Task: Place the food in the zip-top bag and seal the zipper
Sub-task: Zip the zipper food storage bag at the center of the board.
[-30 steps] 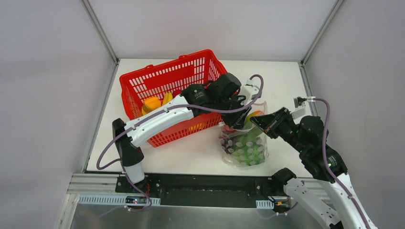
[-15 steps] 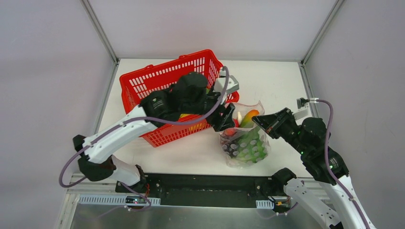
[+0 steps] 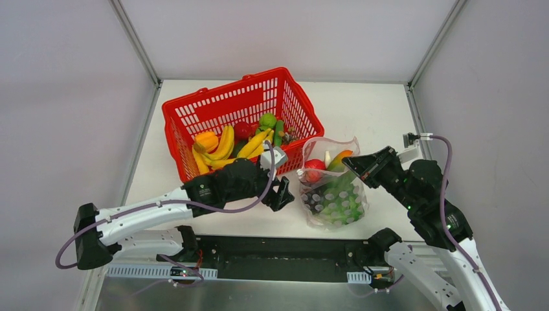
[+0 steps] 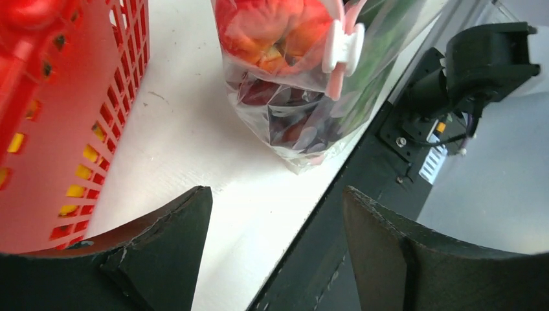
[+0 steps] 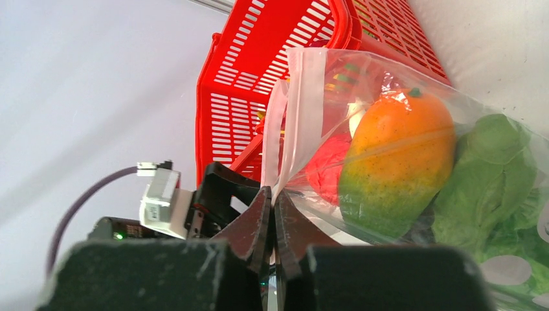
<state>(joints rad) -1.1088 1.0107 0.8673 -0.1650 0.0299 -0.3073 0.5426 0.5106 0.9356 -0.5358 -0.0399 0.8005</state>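
Observation:
The zip-top bag (image 3: 331, 191) stands right of the basket with its mouth open upward. It holds a red fruit (image 3: 314, 170), an orange-green fruit (image 3: 341, 159), green lettuce (image 3: 338, 194) and dark grapes (image 3: 313, 198). My right gripper (image 3: 355, 170) is shut on the bag's pink zipper strip (image 5: 300, 110) and holds the mouth edge up; its jaws (image 5: 273, 202) pinch the strip. My left gripper (image 3: 285, 193) is open and empty, over the table just left of the bag (image 4: 304, 97). A white slider (image 4: 340, 46) sits on the bag's mouth.
The red mesh basket (image 3: 194, 113) stands at the back left and holds yellow bananas (image 3: 223, 146), an orange (image 3: 206, 140), a red apple (image 3: 243, 129) and green pieces (image 3: 268, 122). Its wall (image 4: 78, 110) is close to my left gripper's left. The table's front edge and black rail (image 3: 278, 249) lie just below.
My left arm has pulled back from the bag's mouth, swung off the basket and dropped a little, over the table left of the bag. The right gripper kept its hold on the strip.

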